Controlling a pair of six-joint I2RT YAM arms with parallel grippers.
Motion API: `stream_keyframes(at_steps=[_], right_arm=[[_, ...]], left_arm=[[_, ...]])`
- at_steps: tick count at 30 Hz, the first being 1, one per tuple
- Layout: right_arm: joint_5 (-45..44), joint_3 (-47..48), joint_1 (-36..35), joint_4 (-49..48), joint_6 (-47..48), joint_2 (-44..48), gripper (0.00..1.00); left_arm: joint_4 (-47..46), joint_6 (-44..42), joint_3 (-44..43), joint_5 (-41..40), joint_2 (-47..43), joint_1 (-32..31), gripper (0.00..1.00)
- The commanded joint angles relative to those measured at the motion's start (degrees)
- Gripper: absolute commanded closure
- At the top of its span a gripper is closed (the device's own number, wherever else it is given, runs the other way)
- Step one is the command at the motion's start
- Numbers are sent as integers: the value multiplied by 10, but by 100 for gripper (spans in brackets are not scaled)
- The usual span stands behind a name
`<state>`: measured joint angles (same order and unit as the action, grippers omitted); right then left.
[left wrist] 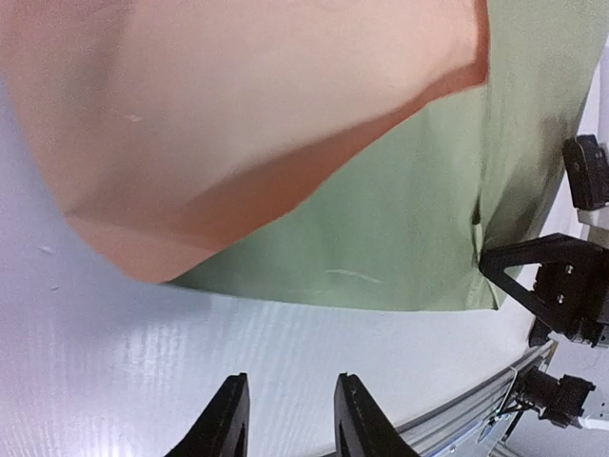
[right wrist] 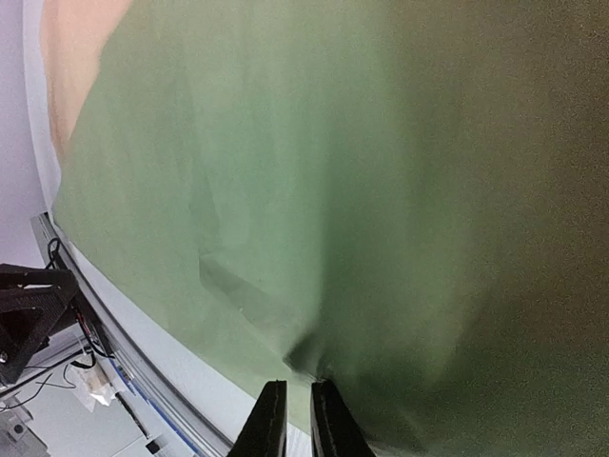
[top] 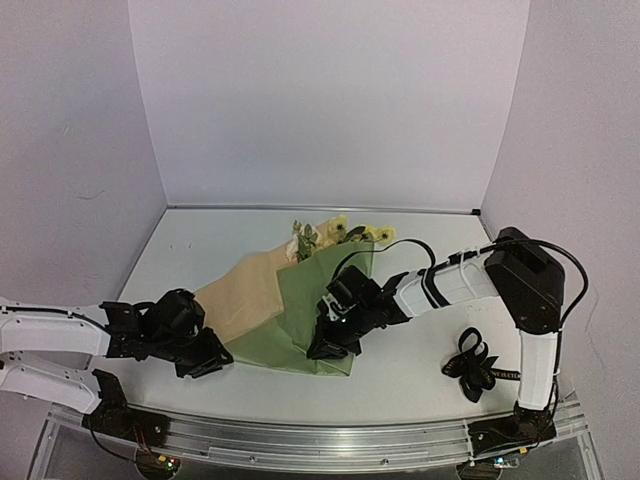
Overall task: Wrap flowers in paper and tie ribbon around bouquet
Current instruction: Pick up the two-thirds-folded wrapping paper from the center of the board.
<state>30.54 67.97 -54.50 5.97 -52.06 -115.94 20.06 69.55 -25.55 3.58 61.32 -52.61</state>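
Here, the paper [top: 300, 300] is lying creased across the middle of the table [top: 200, 240], its olive-green face folded over on the right and its tan face showing on the left. The flowers [top: 335, 235] are poking out past the paper's far edge, pale yellow blooms and green leaves showing while the stems are lying hidden under the fold. The ribbon [top: 472, 365] is sitting in a loose black heap on the table well to the right of the paper, touching nothing else.

The right gripper [top: 328, 345] is reaching in from the right and pressing down at the paper's near green edge. In the right wrist view its jaws are standing almost together [right wrist: 297, 388], pinching a small puckered fold of the green paper [right wrist: 285, 171] right at the tips.

The left gripper [top: 205, 360] is hovering low just off the paper's near left corner, beside the tan flap. In the left wrist view its fingers are standing moderately apart [left wrist: 290, 386] with only bare table showing between them, holding nothing, and the paper [left wrist: 409, 219] is lying a little beyond the tips, tan flap overlapping the green sheet.
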Motion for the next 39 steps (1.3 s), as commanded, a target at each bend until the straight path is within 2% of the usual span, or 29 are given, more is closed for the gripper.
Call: stream_keyframes(at_steps=[1,3,10,15,22,25,29,32,35,39], right_arm=[[-37,22,-7,-14,-5,-20,88],[-46,24,-8,-14,-8,-25,88],[-62,19,-13,-19,-14,-24,89],[-62,22,-16,-22,-14,-22,89],[-61,27,-20,-18,-7,-17,89],[-60,32,-21,-9,-1,-18,89],[-59,45,-23,-3,2,-23,89],[-59,59,-23,3,4,-28,89],[-60,72,-24,11,5,-34,89],[-58,99,-28,37,14,-47,89]], left_arm=[[-25,75,29,-37,-29,5,63],[-51,69,36,-49,-25,7,56],[-106,73,61,-57,-24,25,50],[-143,67,75,-38,4,62,50],[-196,65,73,-18,56,74,53],[-198,63,68,-13,76,75,61],[-176,63,57,-25,81,75,84],[-148,56,54,-55,65,78,97],[-126,33,58,-86,33,82,100],[-145,-26,65,-108,-6,84,100]])
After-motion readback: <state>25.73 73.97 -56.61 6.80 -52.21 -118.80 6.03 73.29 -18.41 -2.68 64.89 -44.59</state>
